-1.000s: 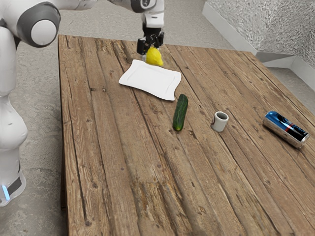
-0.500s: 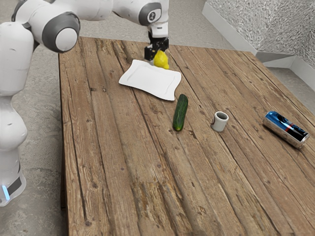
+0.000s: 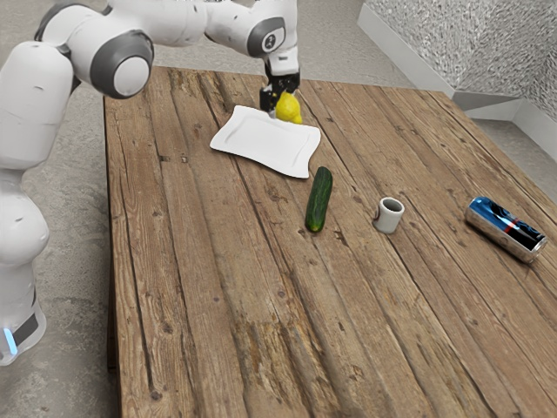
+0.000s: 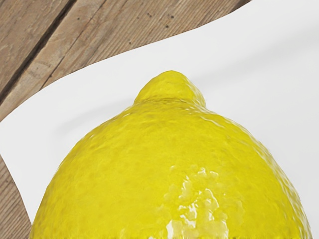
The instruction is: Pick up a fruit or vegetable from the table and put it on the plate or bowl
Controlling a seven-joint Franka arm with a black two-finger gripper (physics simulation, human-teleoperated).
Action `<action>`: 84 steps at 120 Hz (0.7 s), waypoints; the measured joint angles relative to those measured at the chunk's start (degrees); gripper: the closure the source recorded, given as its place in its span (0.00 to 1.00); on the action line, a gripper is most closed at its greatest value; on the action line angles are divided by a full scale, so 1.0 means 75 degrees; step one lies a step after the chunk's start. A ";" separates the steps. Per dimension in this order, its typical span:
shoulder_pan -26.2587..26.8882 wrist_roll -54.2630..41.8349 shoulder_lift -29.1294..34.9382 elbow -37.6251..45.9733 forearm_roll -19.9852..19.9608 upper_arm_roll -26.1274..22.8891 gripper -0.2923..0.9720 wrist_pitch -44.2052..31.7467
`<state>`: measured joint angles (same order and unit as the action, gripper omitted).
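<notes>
The black gripper point(image 3: 280, 89) is pinching its two fingers on the lemon point(image 3: 288, 106), one on each side, and is carrying it just clear of the plate point(image 3: 261, 144), near that plate's far edge. In the wrist view the lemon point(image 4: 169, 169) is hanging right under the hand, nub end forward, with the white plate point(image 4: 259, 55) spreading beneath it and bare planks showing past the plate's curved rim.

Over the last second the white arm point(image 3: 174, 22) has been swinging round and turning the hand, and the lemon has been drifting a little toward the exterior view's right, along the plate's far edge. To my eye that means the carry is nearly over. The fruit is already above the plate, so what remains is lowering and letting go, though it is sitting close to the rim and a round lemon could roll off.

The lemon is bright yellow, pebbled and glossy. The plate is flat, smooth and white, roughly rectangular with wavy edges, and it is lying toward the far edge of the table point(image 3: 218, 296), whose rough brown boards are cracked and knotted. Near the table's middle a dark green cucumber point(image 3: 318, 198) is lying lengthwise, a small pale cup point(image 3: 389, 214) is standing beside it, and a shiny blue can point(image 3: 506, 229) is lying on its side toward the table's edge at the exterior view's right.
</notes>
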<state>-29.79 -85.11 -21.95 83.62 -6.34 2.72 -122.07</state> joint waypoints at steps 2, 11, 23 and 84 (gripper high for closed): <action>-0.0001 0.0002 -0.0012 0.0000 0.0001 0.0000 0.48 -0.0026; 0.0003 0.0018 -0.0046 0.0000 0.0009 -0.0001 0.47 -0.0122; 0.0025 0.0059 -0.0083 -0.0001 0.0025 -0.0001 0.40 -0.0190; 0.0117 0.0185 0.0150 -0.0245 -0.0251 -0.0054 0.24 0.0950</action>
<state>-28.91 -83.72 -20.82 81.78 -8.22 2.31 -114.94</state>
